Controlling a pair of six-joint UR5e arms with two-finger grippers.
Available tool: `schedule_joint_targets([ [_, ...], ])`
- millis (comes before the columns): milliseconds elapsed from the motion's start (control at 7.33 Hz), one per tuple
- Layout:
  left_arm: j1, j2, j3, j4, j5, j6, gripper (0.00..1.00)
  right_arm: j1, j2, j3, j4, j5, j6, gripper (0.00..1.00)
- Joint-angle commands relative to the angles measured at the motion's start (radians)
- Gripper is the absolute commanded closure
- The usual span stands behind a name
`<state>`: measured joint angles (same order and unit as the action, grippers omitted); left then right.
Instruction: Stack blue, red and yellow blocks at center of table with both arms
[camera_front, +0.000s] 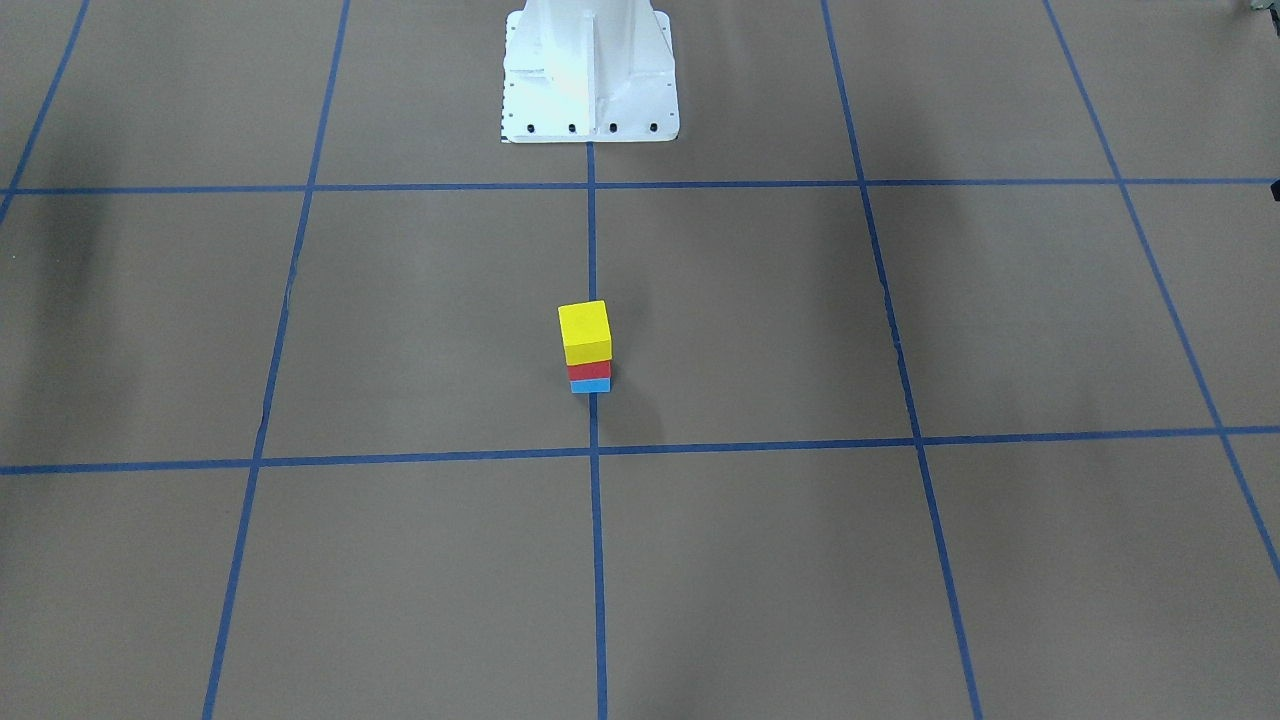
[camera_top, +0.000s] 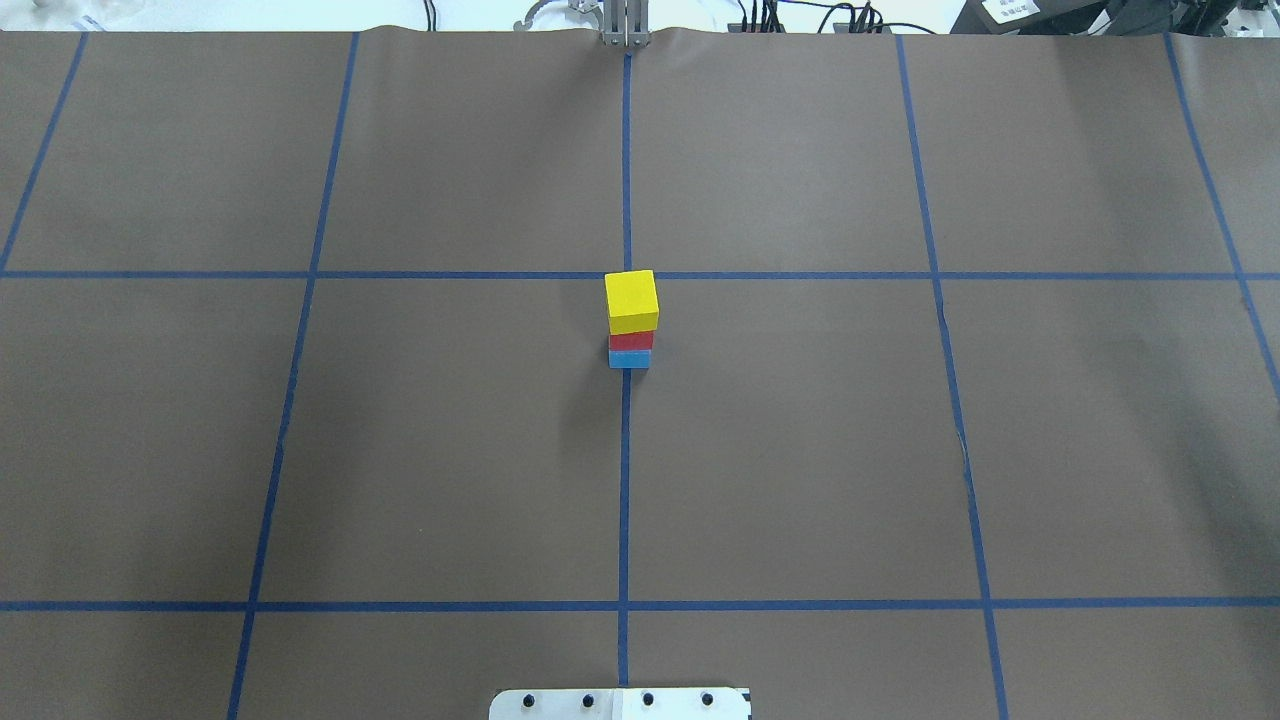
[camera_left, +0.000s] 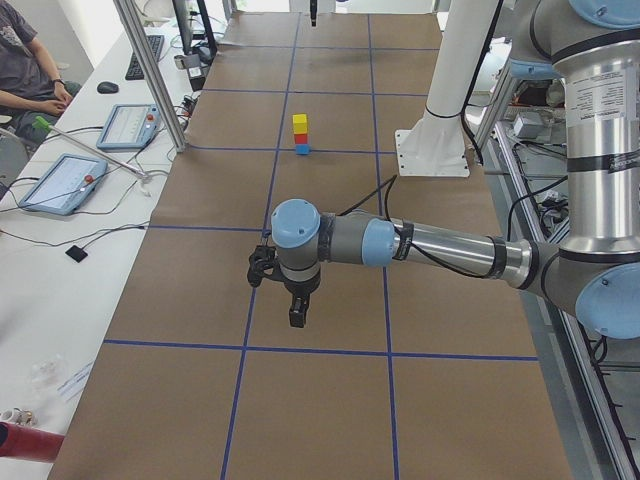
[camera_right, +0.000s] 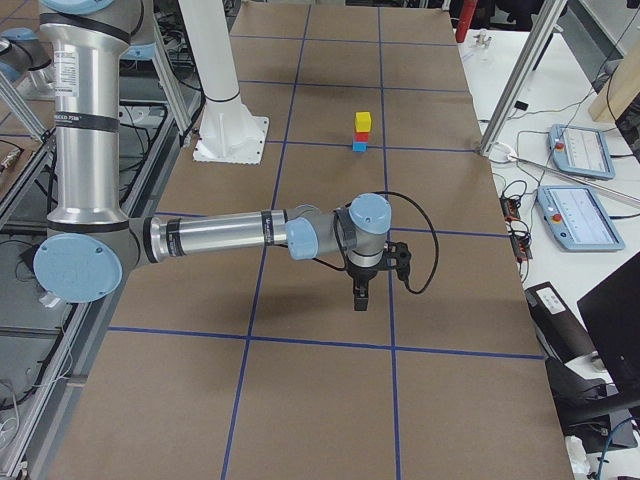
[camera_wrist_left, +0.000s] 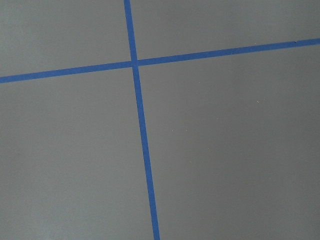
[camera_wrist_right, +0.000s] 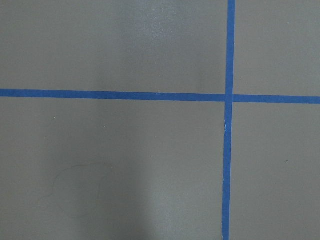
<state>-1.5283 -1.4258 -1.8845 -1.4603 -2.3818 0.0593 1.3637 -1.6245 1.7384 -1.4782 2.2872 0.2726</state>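
Observation:
A stack stands at the table's center: the yellow block on the red block on the blue block. It shows the same in the overhead view: yellow, red, blue. The left gripper shows only in the exterior left view, hanging above the table far from the stack; I cannot tell if it is open or shut. The right gripper shows in the exterior right view and, small, at the top of the exterior left view, likewise far from the stack; I cannot tell its state. Both wrist views show only brown paper and blue tape.
The white robot base stands at the table's edge behind the stack. Blue tape lines grid the brown table. A seated operator and tablets are at a side desk. An aluminium post stands at the table edge.

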Motion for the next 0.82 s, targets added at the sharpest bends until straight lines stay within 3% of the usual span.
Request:
schedule_joint_targets([
  [0, -0.001, 0.001, -0.002, 0.0, -0.001, 0.001, 0.0, 0.0, -0.001, -0.005, -0.001, 0.0, -0.001, 0.0],
  [682, 0.0, 0.001, -0.018, 0.0, -0.001, 0.001, 0.0, 0.0, -0.005, -0.003, -0.001, 0.002, 0.003, 0.0],
])
